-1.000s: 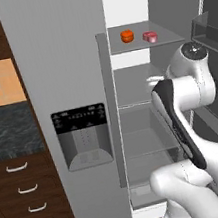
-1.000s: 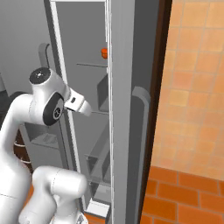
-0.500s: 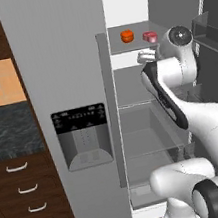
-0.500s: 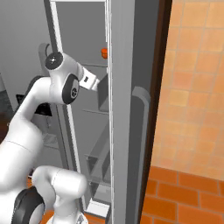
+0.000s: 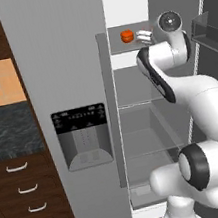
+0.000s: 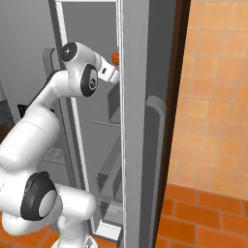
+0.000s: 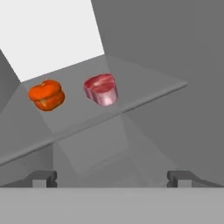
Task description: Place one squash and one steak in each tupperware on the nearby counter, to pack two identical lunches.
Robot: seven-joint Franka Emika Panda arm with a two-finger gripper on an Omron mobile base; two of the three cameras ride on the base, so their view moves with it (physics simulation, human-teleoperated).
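A round orange-red squash (image 7: 47,95) and a pink-red steak (image 7: 101,89) sit side by side on the fridge's upper glass shelf (image 7: 144,94), the squash to the left. My gripper (image 7: 112,178) is open and empty, hanging in front of the shelf edge and a little below it, short of both. In the left base view the hand (image 5: 144,36) is just right of the squash (image 5: 127,35) and covers the steak. The squash (image 6: 116,58) peeks past the hand (image 6: 111,73) in the right base view. The tupperware is out of view. A stretch of dark counter (image 5: 8,131) lies to the left.
The fridge's left door (image 5: 71,112), with its dispenser panel (image 5: 83,136), stands shut beside the arm. The right door (image 6: 140,121) is swung open, with its bins (image 5: 206,28) close to the arm's right. Lower glass shelves (image 5: 144,125) are bare. Drawers (image 5: 24,192) sit under the counter.
The arm has risen and reached forward into the fridge, bringing the hand up to the upper shelf, where it now covers the steak in the left base view. The gripper stayed open.
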